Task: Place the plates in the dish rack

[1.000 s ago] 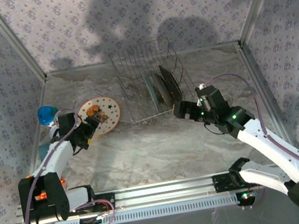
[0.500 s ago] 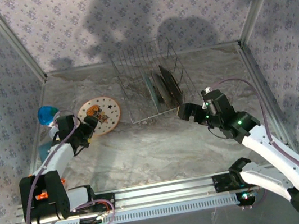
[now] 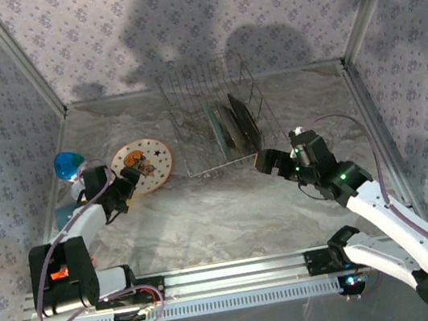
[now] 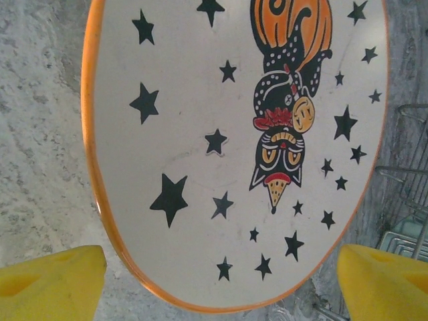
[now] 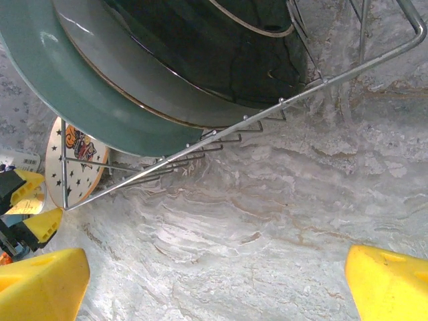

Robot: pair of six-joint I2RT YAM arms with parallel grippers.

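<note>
Cream starred plate lies on the counter beside the dish rack, seemingly last to load. Left end effector sits at its rim, jaws apart, and should close next. Right end effector gapes idle.

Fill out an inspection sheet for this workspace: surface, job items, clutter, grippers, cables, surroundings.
Surface: marbled grey table.
Job's things: dish rack at the back centre; teal plate, grey plate and black plate stand on edge in it; starred plate lies flat to its left.
Clutter: blue cup left of the starred plate.
Grippers: left gripper open at the starred plate's near edge; right gripper open, empty, by the rack's front corner.
Cables: thin cable loops off the right arm.
Surroundings: patterned walls, metal rail.
</note>
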